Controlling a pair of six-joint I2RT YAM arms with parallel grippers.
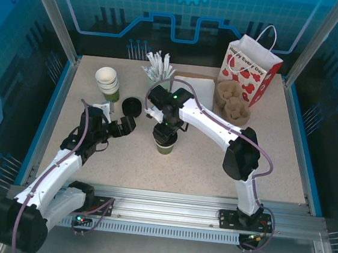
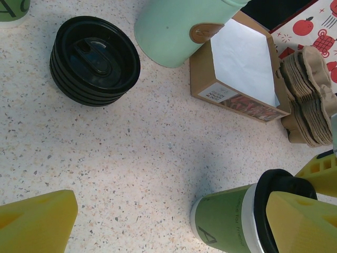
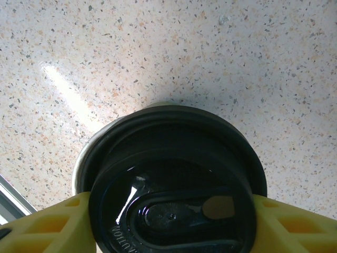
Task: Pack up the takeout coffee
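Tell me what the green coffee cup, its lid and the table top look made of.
Cup: probably paper; matte olive wall, printed lettering, white rim.
Lid: black plastic, glossy, with moulded relief and highlights.
Table top: speckled, smooth, faintly shiny; laminate or stone composite, unclear which.

1. One olive-green paper cup with a round black plastic lid point(image 1: 166, 145).
2. One stack of loose black plastic lids point(image 2: 95, 60); how many lie in it cannot be told.
3. One stack of lidless green-and-white paper cups point(image 1: 107, 82).
4. One pale green cup of white wrapped sticks point(image 2: 179, 26).
5. One brown cardboard box with a pale window point(image 2: 239, 68).
6. One stack of brown pulp cup carriers point(image 1: 232, 104).
7. One red-and-white paper gift bag point(image 1: 254, 66).
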